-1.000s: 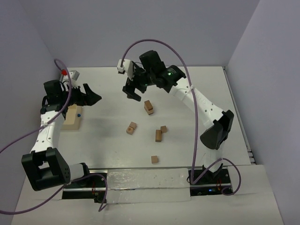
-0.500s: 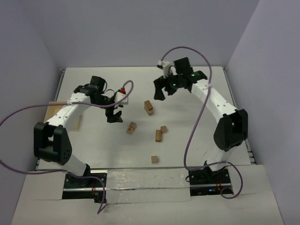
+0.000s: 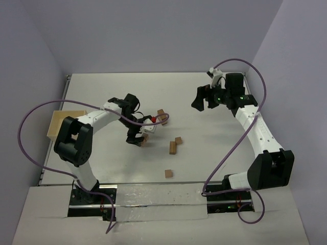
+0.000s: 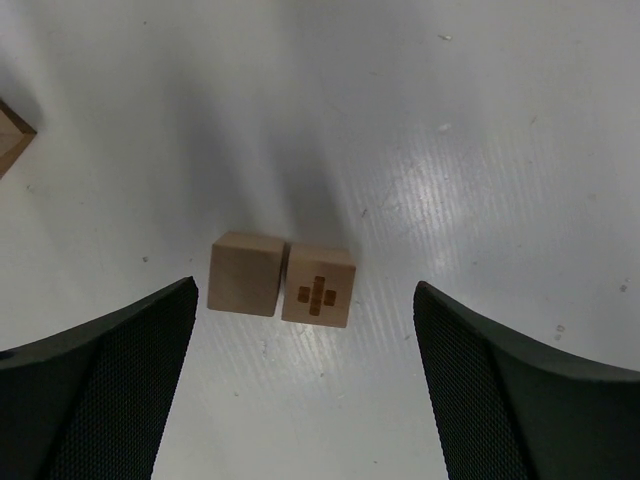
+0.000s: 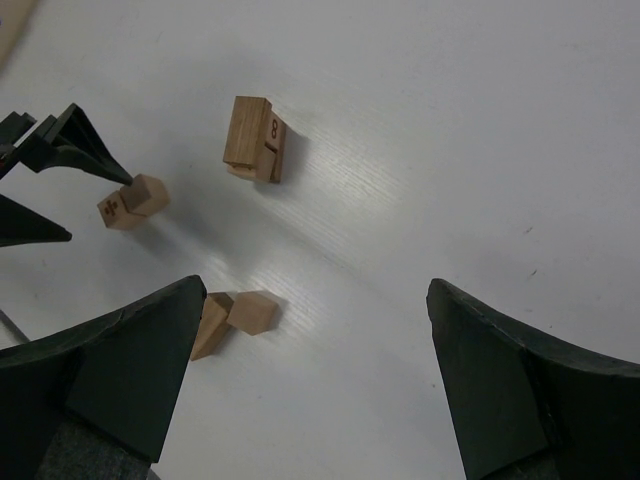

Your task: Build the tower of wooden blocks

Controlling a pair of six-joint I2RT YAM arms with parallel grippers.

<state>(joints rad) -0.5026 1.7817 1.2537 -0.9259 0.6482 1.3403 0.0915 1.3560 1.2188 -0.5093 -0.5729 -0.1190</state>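
1. Seen from above, a white table (image 3: 102, 97) held scattered wood blocks (image 3: 173, 148) and two robot arms.
2. The left gripper (image 3: 136, 139) hung at about 9 o'clock from the table's centre, pointing down. Its jaws stood wide apart and held nothing.
3. In the left wrist view, its dark fingers (image 4: 110, 380) flanked two cubes lying between them on the table. Neither finger touched a cube.
4. The two cubes sat side by side and touching. The plain cube (image 4: 246, 273) lay at about 1 o'clock of the cross-marked cube (image 4: 319, 287).
5. The right gripper (image 3: 202, 99) was raised at about 2 o'clock from the centre, well apart from every block. Its jaws were spread wide, and the right wrist view showed two blocks on the table between its fingers (image 5: 110, 385).
6. A block pair bearing the numeral 8 (image 5: 255, 140) sat at about 12 o'clock from the centre, the two pieces touching. Whether one rested on top of the other could not be told.
7. A small cube (image 3: 178, 140) and a longer block beside it lay at roughly 4 o'clock from the centre.
8. A lone cube (image 3: 168, 173) sat at 6 o'clock, near the arms' bases.
9. A shallow wooden tray (image 3: 57, 125) sat at the 9 o'clock edge of the table.
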